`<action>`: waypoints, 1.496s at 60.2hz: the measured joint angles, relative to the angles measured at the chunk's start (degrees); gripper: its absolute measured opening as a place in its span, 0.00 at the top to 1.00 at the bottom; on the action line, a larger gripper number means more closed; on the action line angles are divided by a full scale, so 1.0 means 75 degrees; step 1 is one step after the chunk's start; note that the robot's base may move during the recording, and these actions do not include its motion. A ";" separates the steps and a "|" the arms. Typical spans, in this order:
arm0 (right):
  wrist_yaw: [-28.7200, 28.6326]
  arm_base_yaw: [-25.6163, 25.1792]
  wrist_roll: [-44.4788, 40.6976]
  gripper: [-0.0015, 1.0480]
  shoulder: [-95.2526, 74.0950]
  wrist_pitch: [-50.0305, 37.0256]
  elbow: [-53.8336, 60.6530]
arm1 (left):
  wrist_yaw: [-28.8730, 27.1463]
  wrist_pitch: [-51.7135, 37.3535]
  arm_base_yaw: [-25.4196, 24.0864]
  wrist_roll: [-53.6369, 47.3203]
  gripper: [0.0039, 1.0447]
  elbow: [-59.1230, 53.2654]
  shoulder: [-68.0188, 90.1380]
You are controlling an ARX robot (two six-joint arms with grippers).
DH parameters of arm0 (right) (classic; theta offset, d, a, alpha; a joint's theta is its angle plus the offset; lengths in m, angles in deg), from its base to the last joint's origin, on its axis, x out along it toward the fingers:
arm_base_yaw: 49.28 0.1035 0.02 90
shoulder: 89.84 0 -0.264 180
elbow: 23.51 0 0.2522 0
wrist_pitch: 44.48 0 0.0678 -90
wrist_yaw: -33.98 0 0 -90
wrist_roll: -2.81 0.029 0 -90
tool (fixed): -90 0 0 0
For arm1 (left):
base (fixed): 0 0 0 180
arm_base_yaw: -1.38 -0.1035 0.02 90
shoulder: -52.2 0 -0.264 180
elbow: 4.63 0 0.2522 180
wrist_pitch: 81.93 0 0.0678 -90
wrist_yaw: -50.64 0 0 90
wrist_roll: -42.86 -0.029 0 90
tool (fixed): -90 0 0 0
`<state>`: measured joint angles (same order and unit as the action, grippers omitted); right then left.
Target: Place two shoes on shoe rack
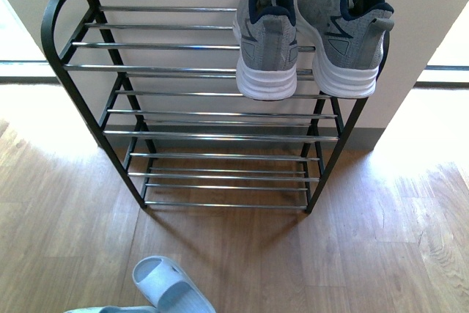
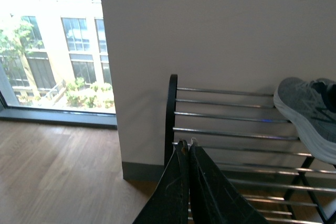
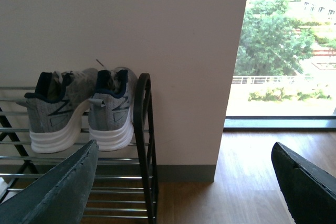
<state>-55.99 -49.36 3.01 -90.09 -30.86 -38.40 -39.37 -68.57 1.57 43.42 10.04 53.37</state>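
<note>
top shelf (image 1: 161,45) left free, sneakers (image 1: 313,34) (right) blocking

1. The setting looks like a home's entry corner: a shoe rack (image 1: 55,12) stands against a plain pale wall (image 2: 210,24), with grey sneakers (image 1: 267,42) on its top shelf and pale slides (image 1: 172,287) on the floor before it.
2. The wood-plank floor (image 1: 381,240) and grey skirting board (image 3: 186,172) suit a lived-in room.
3. A tall window (image 3: 283,51) reaching nearly to the floor shows trees (image 3: 268,35) and multi-storey buildings (image 2: 79,40), so the surroundings are urban.

Grey sneakers (image 1: 267,42) sit atop the rack (image 1: 168,69); slides (image 1: 172,287) lie on the floor (image 1: 381,240).
</note>
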 joint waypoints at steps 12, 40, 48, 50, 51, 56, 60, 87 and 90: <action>0.0003 0.0000 0.0000 0.09 0.0003 0.0000 0.0000 | 0.0000 0.0055 -0.0006 -0.0003 0.99 0.0000 -0.0026; 0.0000 0.0000 0.0000 0.09 0.0000 0.0000 0.0000 | 0.0000 0.0055 -0.0006 0.0000 0.41 0.0000 -0.0029; 0.0000 0.0000 0.0000 0.09 -0.0003 0.0000 0.0000 | -0.0003 0.0055 -0.0006 0.0000 0.18 0.0000 -0.0029; 0.0000 0.0000 0.0000 0.09 0.0000 0.0000 0.0000 | -0.0003 0.0055 -0.0006 0.0000 0.12 0.0000 -0.0029; 0.0000 0.0000 0.0000 0.09 0.0000 0.0000 0.0000 | -0.0003 0.0055 -0.0006 0.0000 0.10 0.0000 -0.0029; 0.0000 0.0000 0.0000 0.09 0.0000 0.0000 0.0000 | 0.0000 0.0055 -0.0006 -0.0017 0.09 0.0000 -0.0029; 0.0017 0.0000 0.0000 0.09 0.0000 0.0000 0.0000 | 0.0006 0.0055 -0.0006 -0.0017 0.09 0.0000 -0.0029; -0.0035 0.0000 0.0000 0.09 0.0003 0.0003 0.0000 | -0.0026 0.0055 -0.0006 -0.0017 0.09 0.0000 -0.0029; -0.0023 0.0000 0.0000 0.09 0.0003 0.0003 0.0000 | -0.0020 0.0055 -0.0006 -0.0017 0.09 0.0000 -0.0029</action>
<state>-56.16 -49.36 3.01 -90.07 -30.84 -38.40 -39.52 -68.16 1.52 43.29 10.04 53.15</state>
